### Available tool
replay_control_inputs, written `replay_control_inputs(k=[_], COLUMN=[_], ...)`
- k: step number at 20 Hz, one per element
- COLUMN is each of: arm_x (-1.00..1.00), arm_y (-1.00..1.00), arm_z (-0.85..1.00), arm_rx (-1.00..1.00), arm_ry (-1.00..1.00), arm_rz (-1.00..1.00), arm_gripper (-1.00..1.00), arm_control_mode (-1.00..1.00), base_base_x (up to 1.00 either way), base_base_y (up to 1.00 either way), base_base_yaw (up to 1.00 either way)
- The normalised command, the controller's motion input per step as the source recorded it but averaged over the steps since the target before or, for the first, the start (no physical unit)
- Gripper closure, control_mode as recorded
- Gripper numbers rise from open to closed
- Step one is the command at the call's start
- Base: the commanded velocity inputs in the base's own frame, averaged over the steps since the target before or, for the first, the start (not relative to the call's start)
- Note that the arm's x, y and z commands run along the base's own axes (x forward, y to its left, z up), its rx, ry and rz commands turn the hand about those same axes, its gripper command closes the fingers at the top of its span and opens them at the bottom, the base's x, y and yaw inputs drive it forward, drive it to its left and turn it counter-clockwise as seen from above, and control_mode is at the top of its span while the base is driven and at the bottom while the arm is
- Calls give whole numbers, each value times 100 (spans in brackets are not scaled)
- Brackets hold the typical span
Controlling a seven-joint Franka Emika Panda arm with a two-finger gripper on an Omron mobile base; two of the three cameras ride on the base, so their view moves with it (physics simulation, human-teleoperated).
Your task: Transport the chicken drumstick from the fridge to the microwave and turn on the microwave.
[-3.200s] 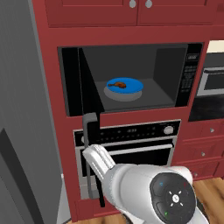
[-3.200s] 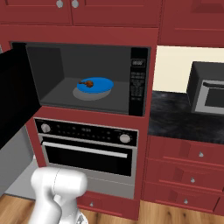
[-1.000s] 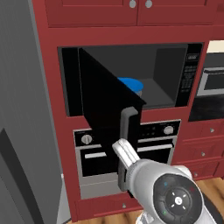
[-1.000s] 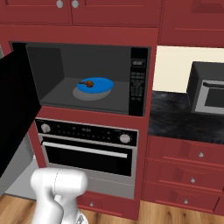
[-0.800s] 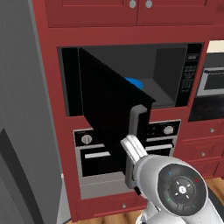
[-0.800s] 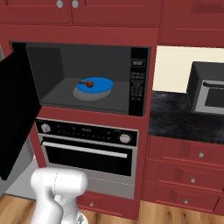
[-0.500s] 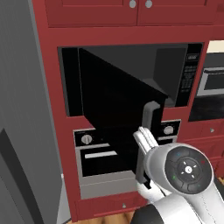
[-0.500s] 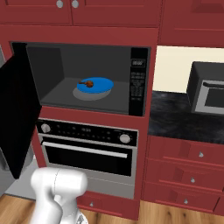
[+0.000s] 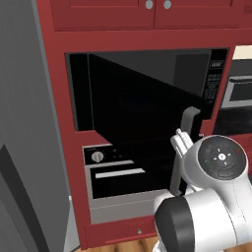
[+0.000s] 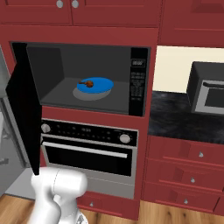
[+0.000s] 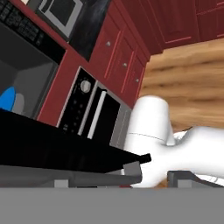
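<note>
While the microwave (image 10: 87, 78) door (image 9: 142, 110) stands part open, you find the drumstick (image 10: 87, 84) on the blue plate (image 10: 97, 85) inside. Your hand (image 9: 181, 141) sits at the door's grey handle (image 9: 184, 142); whether it grips it or how far it is open, you cannot tell. Oven (image 10: 87, 151) below.

We see the microwave (image 9: 147, 93) with its dark door (image 9: 138, 103) swung partway out over the oven (image 9: 115, 177). Our gripper (image 9: 181, 140) sits against the door's grey handle (image 9: 183, 142). The grey fridge (image 9: 29, 133) stands on the left.
</note>
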Motion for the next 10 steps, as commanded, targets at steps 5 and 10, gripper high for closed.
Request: replay_control_inputs(k=[5, 10], arm_x=[39, 45], arm_y=[-39, -37], arm_z=[-10, -9], arm_rx=[0, 0], arm_ry=[0, 0], arm_rz=[-10, -11], arm_gripper=[-100, -100], arm_control_mode=[-100, -100], base_base_x=[0, 0], base_base_y=[0, 0], base_base_yaw=[0, 0])
